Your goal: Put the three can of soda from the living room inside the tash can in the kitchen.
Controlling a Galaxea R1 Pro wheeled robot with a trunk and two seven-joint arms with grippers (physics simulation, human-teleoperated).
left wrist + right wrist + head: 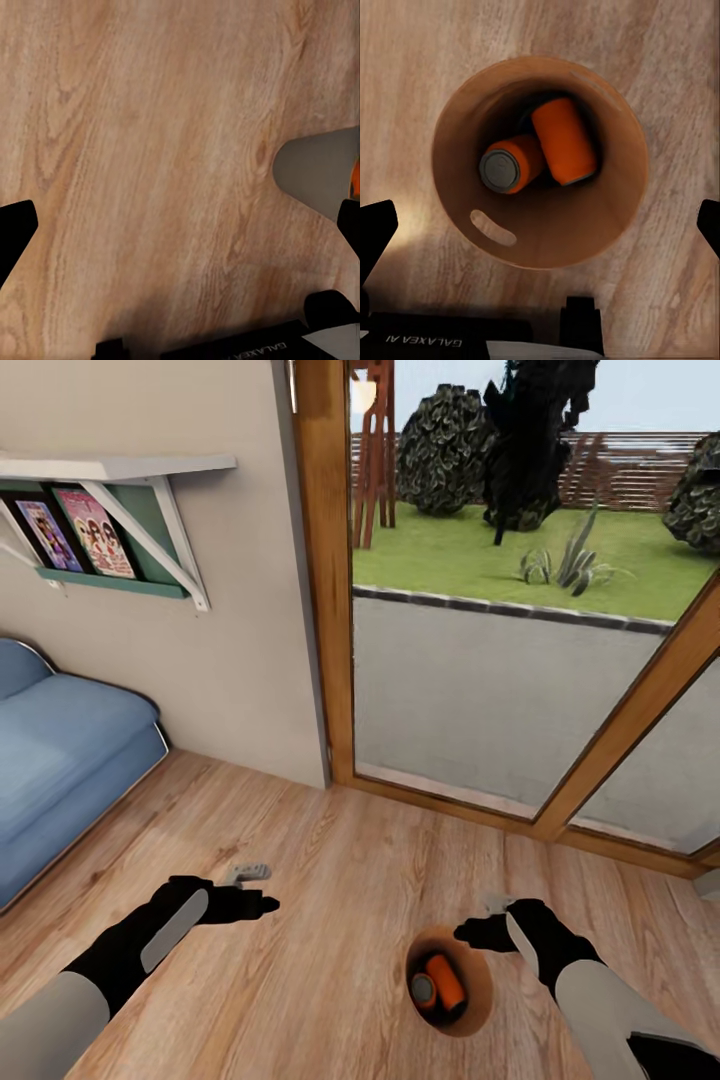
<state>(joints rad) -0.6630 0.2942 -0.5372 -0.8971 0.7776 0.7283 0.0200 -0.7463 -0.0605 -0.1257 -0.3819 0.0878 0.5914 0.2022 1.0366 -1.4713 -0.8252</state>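
Two glossy orange soda cans (pixel 540 154) with grey metal ends already lie in the round copper-brown trash can (pixel 607 217) on the wood-grain floor (pixel 330 880) at five o'clock, a third apparently still to fetch, under the spread, empty right gripper (pixel 478 932); the left gripper (pixel 255 905) is likewise spread and empty.

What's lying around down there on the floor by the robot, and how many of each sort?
Orange soda cans: 2, both lying inside the bin
Copper-brown bin: 1, standing on the wood floor
Total: 3
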